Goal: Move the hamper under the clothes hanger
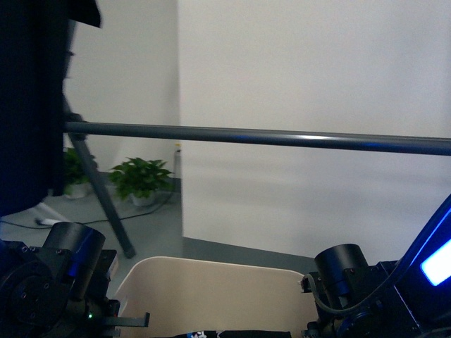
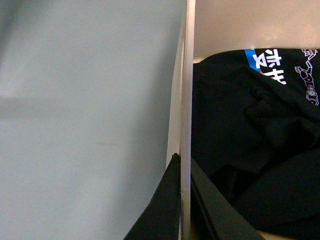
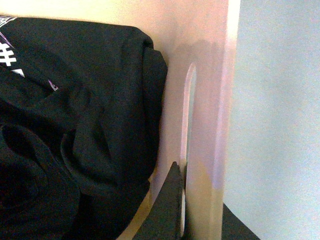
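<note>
The beige hamper (image 1: 211, 292) sits low in the front view between my two arms, with black clothes inside. The clothes hanger's dark-grey horizontal bar (image 1: 268, 136) crosses the view above and beyond the hamper, with a slanted leg (image 1: 102, 193) at the left. My left gripper (image 2: 184, 200) is shut on the hamper's left rim (image 2: 186, 100), one finger on each side of the wall. My right gripper (image 3: 192, 210) is shut on the hamper's right wall (image 3: 220, 125), beside its handle slot (image 3: 190, 115). Black clothing with printed lettering (image 2: 250, 135) fills the hamper and also shows in the right wrist view (image 3: 70, 125).
A white wall (image 1: 310, 70) stands behind the rack. A dark garment (image 1: 32, 98) hangs at the far left. Potted green plants (image 1: 141, 179) stand on the grey floor at the back left, with a cable near them. Grey floor (image 2: 85, 120) lies outside the hamper.
</note>
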Available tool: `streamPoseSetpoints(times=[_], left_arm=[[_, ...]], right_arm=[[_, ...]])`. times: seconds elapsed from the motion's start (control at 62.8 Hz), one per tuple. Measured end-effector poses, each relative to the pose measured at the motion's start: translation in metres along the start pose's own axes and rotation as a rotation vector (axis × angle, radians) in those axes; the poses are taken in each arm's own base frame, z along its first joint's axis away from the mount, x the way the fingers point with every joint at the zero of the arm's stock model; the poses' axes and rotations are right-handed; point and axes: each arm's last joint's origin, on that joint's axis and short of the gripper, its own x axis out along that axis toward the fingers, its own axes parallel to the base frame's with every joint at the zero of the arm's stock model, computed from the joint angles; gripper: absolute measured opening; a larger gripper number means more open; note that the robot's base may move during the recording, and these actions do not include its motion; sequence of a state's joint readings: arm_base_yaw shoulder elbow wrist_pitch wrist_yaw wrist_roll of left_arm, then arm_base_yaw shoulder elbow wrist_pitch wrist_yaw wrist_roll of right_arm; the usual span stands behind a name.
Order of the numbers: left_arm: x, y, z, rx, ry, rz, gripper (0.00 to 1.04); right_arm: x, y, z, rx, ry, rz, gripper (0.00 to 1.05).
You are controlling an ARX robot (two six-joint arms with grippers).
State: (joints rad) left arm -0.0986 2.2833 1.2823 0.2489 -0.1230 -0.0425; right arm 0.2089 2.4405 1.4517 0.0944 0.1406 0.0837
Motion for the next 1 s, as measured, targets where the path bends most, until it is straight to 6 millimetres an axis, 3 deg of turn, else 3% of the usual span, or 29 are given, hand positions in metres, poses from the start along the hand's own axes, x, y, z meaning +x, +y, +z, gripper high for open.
streamPoseSetpoints(times=[0.255, 0.526, 0.78, 1.003], left_arm=[[0.0, 0.0, 0.0, 0.0, 0.001, -0.002, 0.04], [-0.002, -0.015, -0.001, 0.023, 0.0, -0.044, 0.04], [0.0, 0.003, 0.0, -0.005, 0.001, 0.011, 0.04], [0.0, 0.005, 0.0, -0.007, 0.001, 0.013, 0.04]], right_arm=[[0.0, 0.0, 0.0, 0.0, 0.0, -0.003, 0.03], [0.002, -0.016, 0.0, 0.025, 0.002, -0.043, 0.03], [-0.001, 0.005, -0.001, -0.008, 0.001, 0.007, 0.03], [-0.001, 0.006, -0.001, -0.011, 0.001, 0.01, 0.03]])
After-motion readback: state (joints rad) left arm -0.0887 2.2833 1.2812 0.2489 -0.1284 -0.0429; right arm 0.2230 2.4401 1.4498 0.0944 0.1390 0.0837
